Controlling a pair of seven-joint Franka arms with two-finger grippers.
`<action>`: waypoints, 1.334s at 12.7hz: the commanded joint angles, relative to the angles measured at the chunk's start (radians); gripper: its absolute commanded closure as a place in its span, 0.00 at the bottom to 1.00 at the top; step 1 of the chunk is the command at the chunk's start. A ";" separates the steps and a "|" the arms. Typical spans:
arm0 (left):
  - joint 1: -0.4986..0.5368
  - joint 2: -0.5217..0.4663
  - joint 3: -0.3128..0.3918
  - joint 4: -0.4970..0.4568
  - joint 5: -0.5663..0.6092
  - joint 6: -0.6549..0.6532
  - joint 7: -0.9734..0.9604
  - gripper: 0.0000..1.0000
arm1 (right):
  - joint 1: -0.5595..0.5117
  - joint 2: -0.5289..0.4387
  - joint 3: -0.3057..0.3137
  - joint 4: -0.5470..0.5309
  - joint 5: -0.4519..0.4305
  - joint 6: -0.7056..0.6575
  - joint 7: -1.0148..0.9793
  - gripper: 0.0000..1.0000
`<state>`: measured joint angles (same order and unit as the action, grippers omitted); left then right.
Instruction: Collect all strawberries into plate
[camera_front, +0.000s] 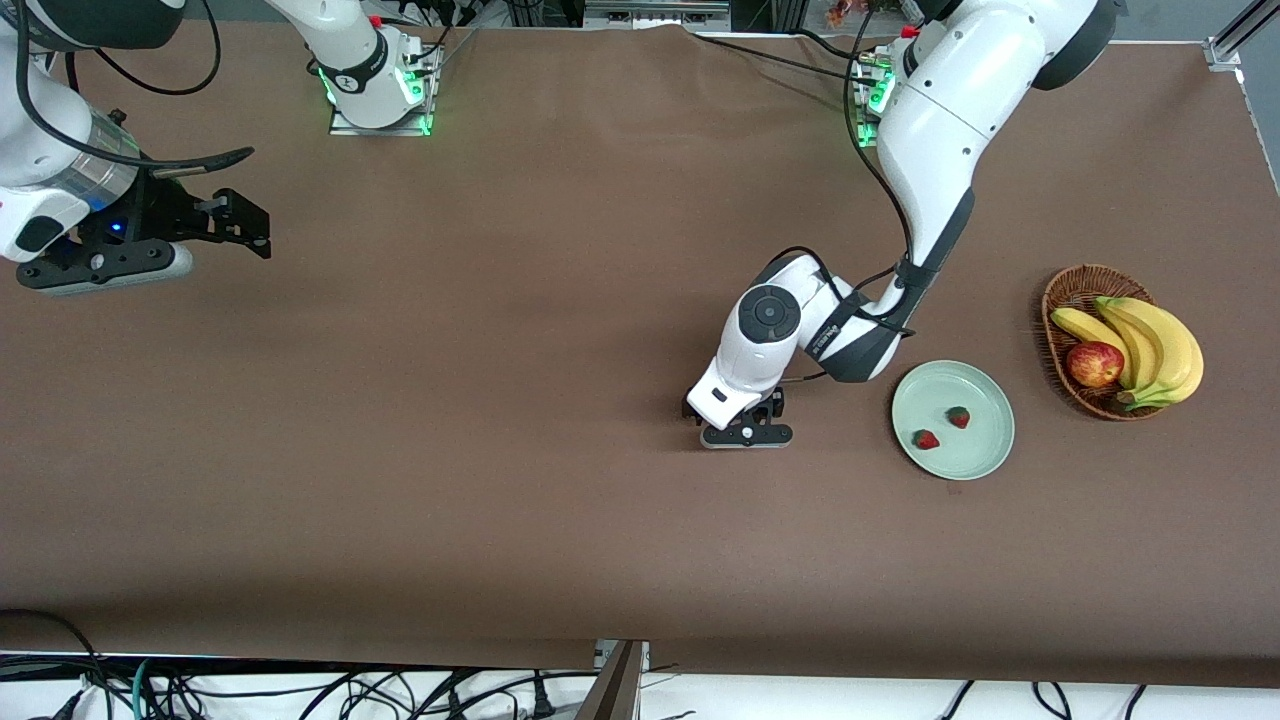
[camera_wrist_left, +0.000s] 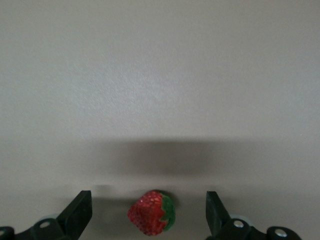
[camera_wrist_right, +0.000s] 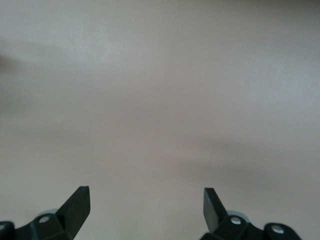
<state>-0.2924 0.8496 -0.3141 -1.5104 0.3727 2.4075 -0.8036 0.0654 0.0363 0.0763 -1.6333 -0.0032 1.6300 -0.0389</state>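
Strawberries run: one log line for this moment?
plate: two strawberries in | third strawberry: on table, between open jaws | left gripper: low over it | right gripper: open, waiting

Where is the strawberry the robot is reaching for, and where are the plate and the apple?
strawberry (camera_wrist_left: 150, 219): left wrist view, on its red body, between the open left hand's fingers.
plate (camera_front: 985, 455): front view, on a bare part of its rim.
apple (camera_front: 1093, 364): front view, on its red middle, in the basket.

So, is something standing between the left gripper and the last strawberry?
Nothing visible. The strawberry lies on the table between the open fingers of the left gripper. The table toward the plate also looks free.
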 joint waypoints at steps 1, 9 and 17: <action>-0.007 0.012 0.000 -0.011 0.034 -0.010 -0.023 0.00 | -0.032 -0.003 0.022 0.006 -0.014 0.033 -0.007 0.00; -0.007 0.000 -0.010 -0.024 0.023 -0.021 -0.022 0.98 | -0.038 0.045 0.007 0.064 -0.037 0.063 -0.012 0.00; 0.251 -0.181 -0.003 -0.025 -0.118 -0.293 0.545 1.00 | -0.033 0.057 0.008 0.066 -0.040 0.073 0.002 0.00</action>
<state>-0.1169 0.7441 -0.3128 -1.5043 0.3277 2.1865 -0.4524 0.0383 0.0883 0.0741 -1.5871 -0.0226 1.6974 -0.0388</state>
